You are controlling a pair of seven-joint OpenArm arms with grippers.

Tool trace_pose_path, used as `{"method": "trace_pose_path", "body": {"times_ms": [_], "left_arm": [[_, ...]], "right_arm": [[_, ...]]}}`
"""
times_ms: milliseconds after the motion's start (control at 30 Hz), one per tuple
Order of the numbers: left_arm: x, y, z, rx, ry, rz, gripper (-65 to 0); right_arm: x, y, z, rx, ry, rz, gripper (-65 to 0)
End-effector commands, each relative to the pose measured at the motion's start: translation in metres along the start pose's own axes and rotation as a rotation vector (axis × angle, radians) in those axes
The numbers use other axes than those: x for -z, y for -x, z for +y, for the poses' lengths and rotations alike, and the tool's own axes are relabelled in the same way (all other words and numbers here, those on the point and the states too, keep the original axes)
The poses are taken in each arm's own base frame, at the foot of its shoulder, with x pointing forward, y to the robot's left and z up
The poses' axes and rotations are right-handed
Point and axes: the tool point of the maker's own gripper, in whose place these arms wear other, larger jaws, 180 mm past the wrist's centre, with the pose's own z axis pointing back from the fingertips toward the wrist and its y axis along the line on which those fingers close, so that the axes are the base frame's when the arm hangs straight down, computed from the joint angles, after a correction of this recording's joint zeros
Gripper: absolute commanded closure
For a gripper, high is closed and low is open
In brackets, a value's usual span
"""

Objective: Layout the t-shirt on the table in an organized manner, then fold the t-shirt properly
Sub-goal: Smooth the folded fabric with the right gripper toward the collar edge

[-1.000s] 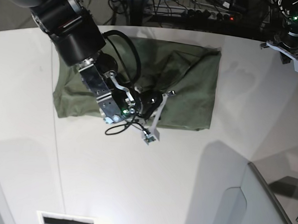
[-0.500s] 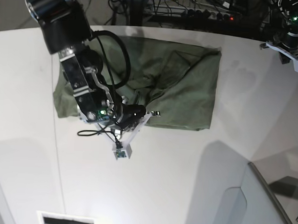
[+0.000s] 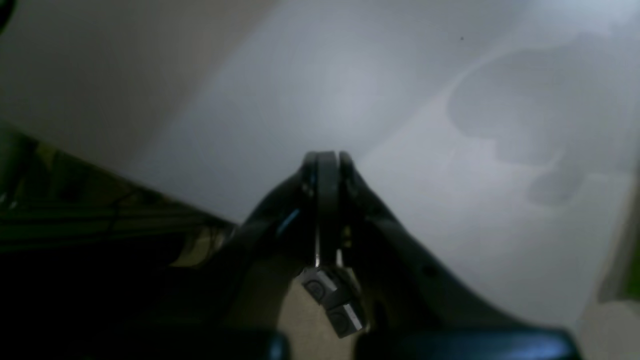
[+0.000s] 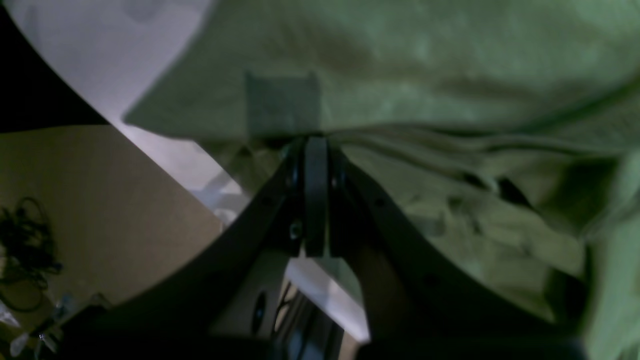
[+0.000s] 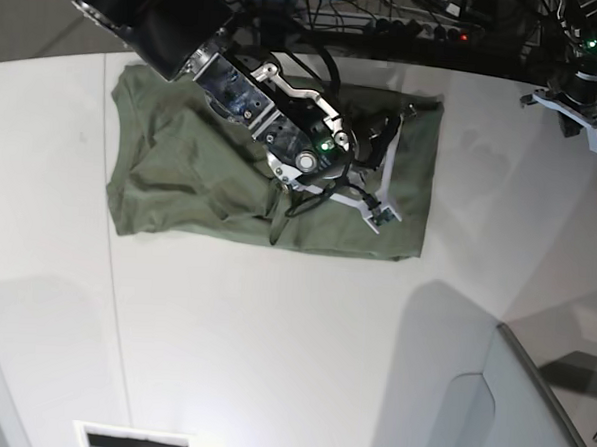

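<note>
The olive-green t-shirt [image 5: 181, 177] lies spread on the white table [image 5: 272, 342], creased along its near edge. My right gripper [image 5: 389, 128] reaches over its far right part. In the right wrist view the right gripper [image 4: 315, 142] is shut, its tips against a ridge of folds in the t-shirt [image 4: 425, 65], and I see no cloth between them. My left gripper [image 5: 584, 90] hangs at the far right, well clear of the shirt. In the left wrist view the left gripper [image 3: 326, 157] is shut and empty above bare table [image 3: 400, 100].
A grey raised panel [image 5: 539, 416] stands at the near right corner. A thin dark seam [image 5: 114, 304] runs down the table's left side, ending near a white slotted box [image 5: 132, 440]. Cables and equipment [image 5: 419, 20] crowd the space behind the curved far edge.
My right arm swung from the shirt's near edge to the left, then up over its far right part, staying shut. The left arm barely moved.
</note>
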Motion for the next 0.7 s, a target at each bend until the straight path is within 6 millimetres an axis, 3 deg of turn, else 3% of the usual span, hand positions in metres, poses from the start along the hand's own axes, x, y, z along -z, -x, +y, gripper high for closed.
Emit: {"method": "trace_pose_path", "body": {"times_ms": [0, 133, 200, 333, 533, 667], "left_arm": [[-0.001, -0.006, 0.011, 0.012, -0.023, -0.019, 0.0], [0.001, -0.001, 0.015, 0.013, -0.027, -0.006, 0.0], [0.001, -0.001, 0.015, 0.012, -0.027, -0.005, 0.0], [0.001, -0.002, 0.014, 0.013, -0.025, -0.007, 0.0], [0.001, -0.003, 0.014, 0.014, -0.026, -0.009, 0.0], [0.001, -0.003, 0.014, 0.014, -0.026, -0.009, 0.0]], "right_arm": [[-0.009, -0.015, 0.015, 0.013, -0.029, -0.037, -4.4], [-0.015, -0.006, 0.023, 0.117, -0.023, -0.023, -22.8], [-0.013, -0.003, 0.022, 0.126, -0.019, -0.014, -29.1], [-0.008, 0.002, 0.018, 0.125, -0.006, 0.007, -31.5], [0.017, 0.02, 0.02, -0.007, 0.048, 0.074, -31.5], [0.02, 0.012, 0.019, -0.014, 0.053, 0.022, -31.5]]}}
